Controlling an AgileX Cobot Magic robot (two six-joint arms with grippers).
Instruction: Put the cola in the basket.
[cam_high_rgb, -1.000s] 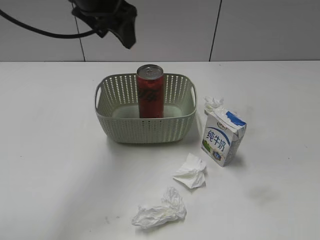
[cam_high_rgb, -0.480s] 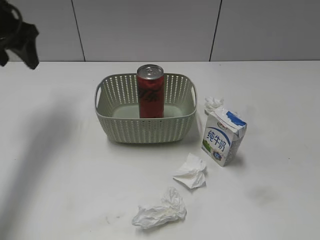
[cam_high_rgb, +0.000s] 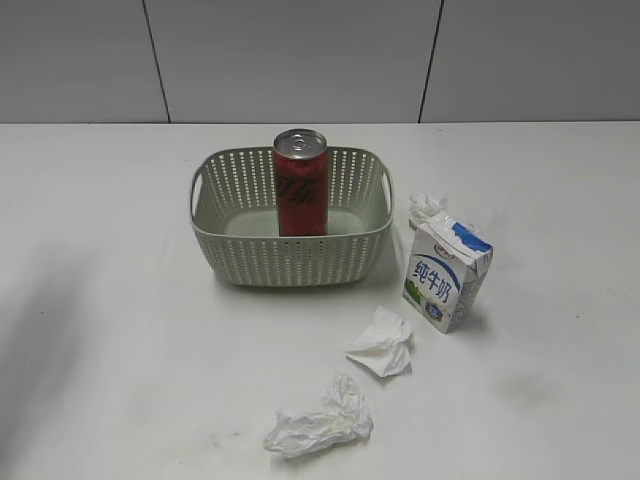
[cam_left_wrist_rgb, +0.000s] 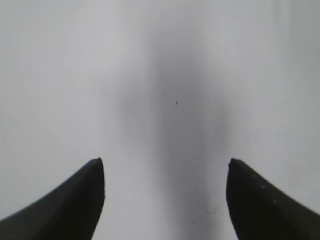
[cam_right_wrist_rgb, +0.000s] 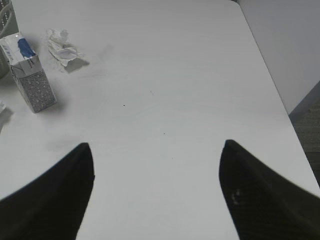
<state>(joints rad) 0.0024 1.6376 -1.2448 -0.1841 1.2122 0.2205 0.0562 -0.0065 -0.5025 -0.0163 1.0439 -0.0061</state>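
Ext. view: the cola is seen upright inside the basket, set toward the rear wall, its silver top above the rim. The basket is placed on the white table. A milk carton is located just right of the basket, apart from it. One crumpled tissue is seen behind the carton, a second tissue in front of the basket to the right, a third tissue nearer the camera. No arm or gripper is shown in this view.

L wrist view: the left gripper is shown over bare table w/ a soft shadow beneath; jaws are spread wide, nothing is held between them. Neither cola nor basket is shown here.

R wrist view: the right gripper is shown w/ jaws likewise spread wide and empty, over the table near its right edge. The carton and one tissue are picked up at upper left, as is a sliver of basket at the frame corner. The cola is not captured in this view
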